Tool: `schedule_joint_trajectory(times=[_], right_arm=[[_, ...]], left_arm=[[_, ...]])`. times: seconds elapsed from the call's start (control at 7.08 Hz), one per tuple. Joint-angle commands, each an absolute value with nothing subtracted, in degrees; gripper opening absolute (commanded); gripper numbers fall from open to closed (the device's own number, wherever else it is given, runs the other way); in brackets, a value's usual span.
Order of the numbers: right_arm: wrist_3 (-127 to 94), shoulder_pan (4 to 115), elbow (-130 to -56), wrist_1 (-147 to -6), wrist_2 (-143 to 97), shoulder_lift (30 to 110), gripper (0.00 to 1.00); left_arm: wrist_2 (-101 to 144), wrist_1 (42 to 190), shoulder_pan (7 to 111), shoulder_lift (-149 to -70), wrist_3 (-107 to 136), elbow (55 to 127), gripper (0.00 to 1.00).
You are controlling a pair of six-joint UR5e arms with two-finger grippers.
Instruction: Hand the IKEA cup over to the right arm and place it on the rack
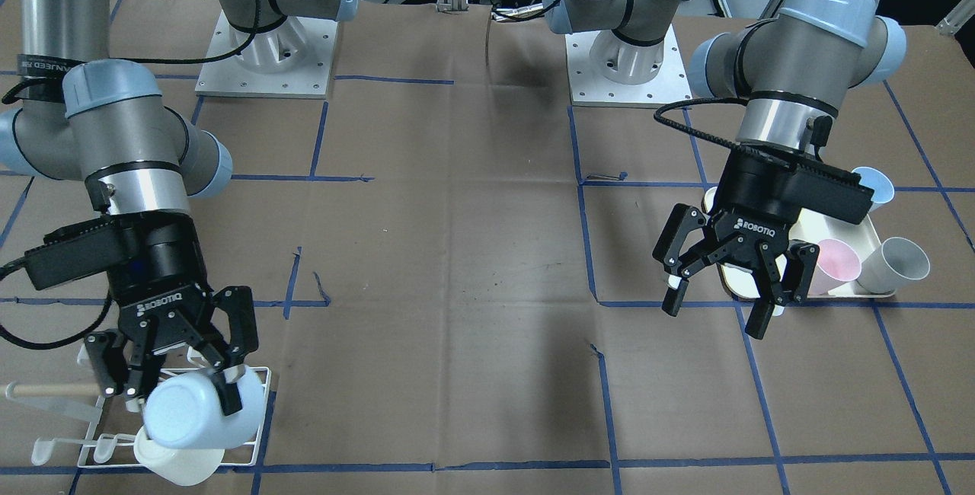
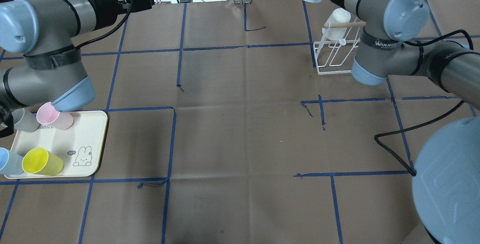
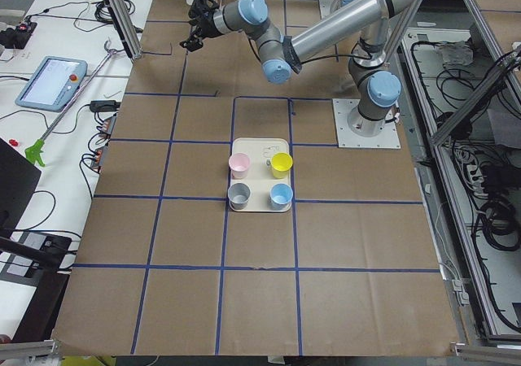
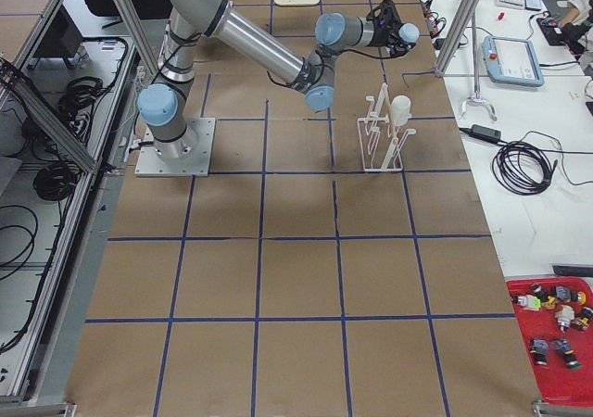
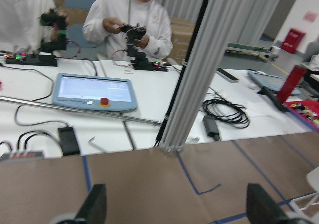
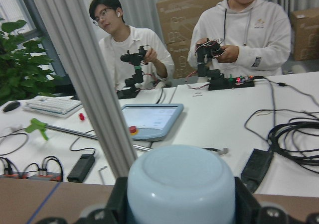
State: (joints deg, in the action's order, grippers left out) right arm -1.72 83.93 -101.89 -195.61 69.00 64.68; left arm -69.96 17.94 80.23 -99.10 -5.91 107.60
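My right gripper [image 1: 174, 392] is shut on a light-blue cup [image 1: 194, 407], held tilted with its base toward the front camera. The cup fills the right wrist view [image 6: 179, 184] between the fingers. It hangs high in the air, well clear of the white wire rack [image 1: 263, 411] and the white cup [image 1: 179, 464] on the rack. The blue cup does not touch a prong. The rack [image 2: 332, 60] and its wooden dowel [image 1: 53, 388] stand at the table's far right. My left gripper [image 1: 716, 312] is open and empty high up, well away from the cream tray [image 2: 90, 124]; its fingertips [image 5: 97, 204] are wide apart.
The tray holds a pink cup [image 2: 54, 116], a grey cup [image 2: 24, 120], a yellow cup [image 2: 41, 161] and a blue cup [image 2: 9, 161]. Brown paper with blue tape lines covers the table. Operators sit at a bench beyond the far edge [image 6: 244, 40].
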Motion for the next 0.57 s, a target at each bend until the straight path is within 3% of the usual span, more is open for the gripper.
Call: schedule_joint_trajectory(times=[0.0,0.42], right_arm=[[3.34,81.32,-100.99,-195.56,80.13,64.34,0.11],[9.56,74.02,-100.11,-196.17,80.24,61.45,0.11]], left_arm=[[-82.93,46.78,83.4,-95.99,-5.71,100.06,1.0],[-88.32,88.75,83.67,-90.46,-5.54,87.57,1.0]])
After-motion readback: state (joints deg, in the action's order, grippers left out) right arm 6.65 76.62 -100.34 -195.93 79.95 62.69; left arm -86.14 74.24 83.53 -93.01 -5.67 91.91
